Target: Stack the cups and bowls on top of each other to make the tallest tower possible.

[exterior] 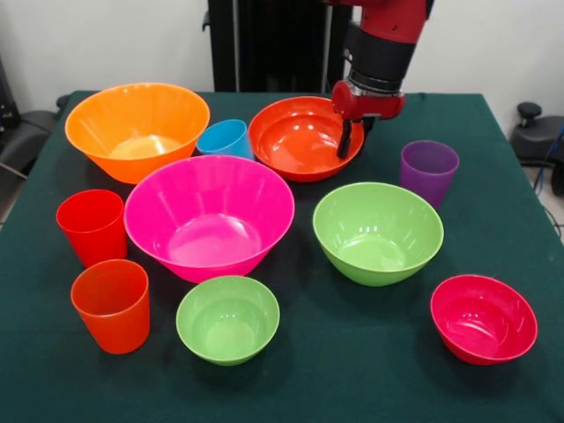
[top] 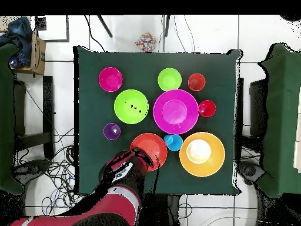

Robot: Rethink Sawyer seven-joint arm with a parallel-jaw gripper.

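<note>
front view: six bowls (exterior: 209,216), four cups (exterior: 112,304), none stacked; hand (exterior: 345,141) in red-orange bowl (exterior: 300,137), grip unclear.

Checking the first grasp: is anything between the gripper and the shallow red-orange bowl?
Nothing visible. The gripper hangs at the red-orange bowl's rim; the blue cup sits on the bowl's other side.

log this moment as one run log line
stage: start | pincer: over red-orange bowl rim | state: unclear | tower: not begun, cups and bowls separate
</note>
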